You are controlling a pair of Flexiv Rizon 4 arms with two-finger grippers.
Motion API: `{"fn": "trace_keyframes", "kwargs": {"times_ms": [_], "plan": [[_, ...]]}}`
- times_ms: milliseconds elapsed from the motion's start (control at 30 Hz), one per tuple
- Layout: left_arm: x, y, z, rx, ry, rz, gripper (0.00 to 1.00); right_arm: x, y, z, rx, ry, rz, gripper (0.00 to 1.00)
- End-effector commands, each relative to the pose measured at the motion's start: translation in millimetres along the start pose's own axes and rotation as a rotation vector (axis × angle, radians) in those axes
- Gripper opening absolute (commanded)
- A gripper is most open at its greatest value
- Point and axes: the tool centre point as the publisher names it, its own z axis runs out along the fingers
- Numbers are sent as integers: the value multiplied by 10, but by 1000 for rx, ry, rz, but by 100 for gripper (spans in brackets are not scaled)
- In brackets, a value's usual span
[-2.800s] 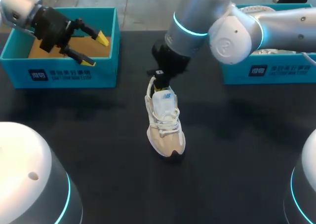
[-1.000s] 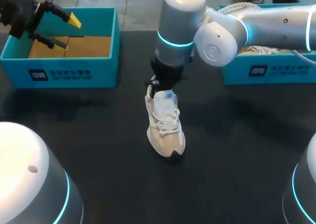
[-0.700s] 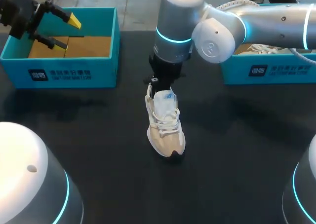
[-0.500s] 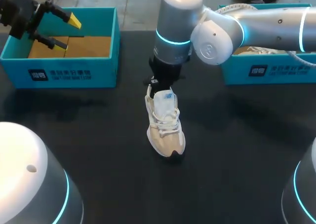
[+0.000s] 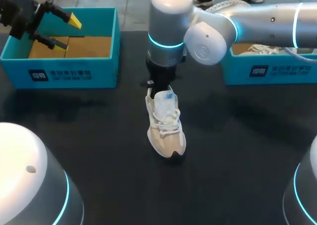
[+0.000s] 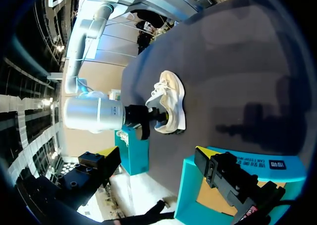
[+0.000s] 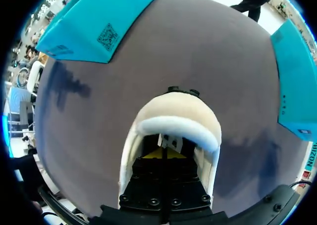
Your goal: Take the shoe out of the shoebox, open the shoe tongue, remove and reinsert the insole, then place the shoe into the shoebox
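One beige lace-up sneaker (image 5: 166,123) stands mid-frame on the black worktop (image 5: 237,150). My right end effector (image 7: 166,154), pinched together, sits inside its collar, likely for the insole. My left end effector (image 5: 68,33) hangs released over the upper-left teal shoebox (image 5: 74,74).

You find the shoe (image 5: 166,123) in the middle of the table (image 5: 237,150), its toe toward the near edge. The right gripper (image 7: 166,153) sits inside its heel opening. The left shoebox (image 5: 64,71) stands at the far left, below the left gripper (image 5: 67,32), and the right shoebox (image 5: 267,71) at the far right.
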Motion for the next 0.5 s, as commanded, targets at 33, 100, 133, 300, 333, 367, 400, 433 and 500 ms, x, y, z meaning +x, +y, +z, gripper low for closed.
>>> {"fn": "trace_keyframes", "kwargs": {"times_ms": [33, 100, 133, 300, 333, 367, 400, 433, 500], "plan": [[-4, -15, -2, -2, 3, 1, 100, 23, 57, 6, -21, -30, -5, 0], [-4, -15, -2, -2, 3, 1, 100, 24, 101, 24, -35, -42, -9, 0], [-4, -15, -2, -2, 3, 1, 100, 24, 123, 35, -43, -47, -11, 0], [-4, -15, -2, -2, 3, 1, 100, 28, 192, 87, -39, -74, -9, 0], [-4, -15, -2, -2, 3, 1, 100, 31, 196, 104, -34, -77, -11, 0], [-4, -15, -2, -2, 3, 1, 100, 32, 195, 123, -30, -79, -9, 0], [-4, -15, -2, -2, 3, 1, 100, 30, 191, 148, -22, -80, -9, 0], [-4, -15, -2, -2, 3, 1, 100, 29, 186, 174, -19, -77, -9, 0], [-4, -15, -2, -2, 3, 1, 100, 18, 169, 218, 0, -71, -6, 0]]}}
